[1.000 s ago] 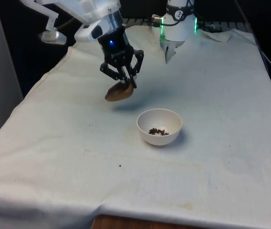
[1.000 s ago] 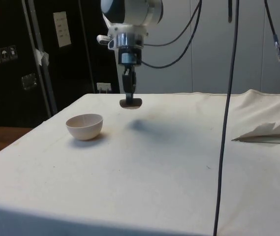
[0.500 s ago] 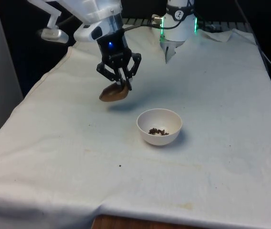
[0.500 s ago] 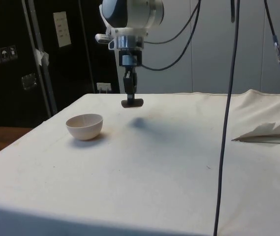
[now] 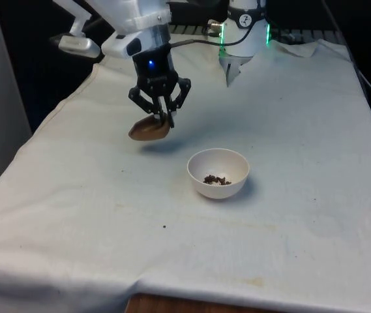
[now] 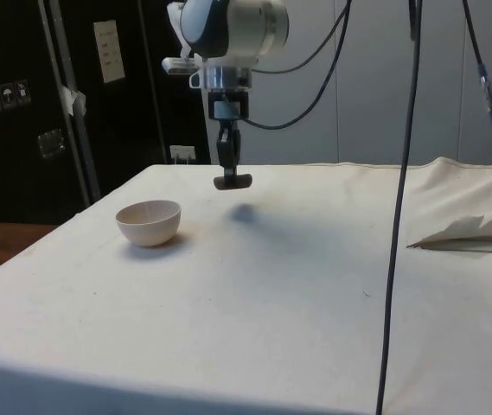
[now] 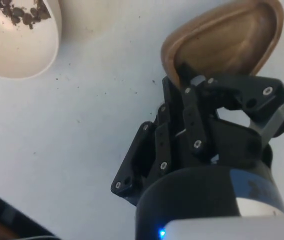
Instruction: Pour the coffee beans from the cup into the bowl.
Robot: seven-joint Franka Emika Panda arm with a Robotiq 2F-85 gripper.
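So the gripper is pinched closed on the rim of the cup, a small brown wooden one, and holds it up in the air above the desk, clear of the cloth. You can see the cup's shadow on the cloth underneath in both fixed views.

In the front view the cup hangs off the gripper tips toward the front view's left, tilted over on its side. In the wrist view its inside is in plain sight and looks bare, just smooth wood, no beans in it that I can make out. One finger sits inside the rim, the other outside it.

The bowl is white and sits on the desk nearer the camera than the cup and off to the front view's right, well apart from it, not under it. There's a little heap of dark coffee beans at the bottom of the bowl, also visible in the wrist view.

From the side view the gripper points straight down with the cup at its tip, and the bowl stands on the cloth closer to the dark cabinets.

A few tiny dark specks lie on the cloth near the bowl.
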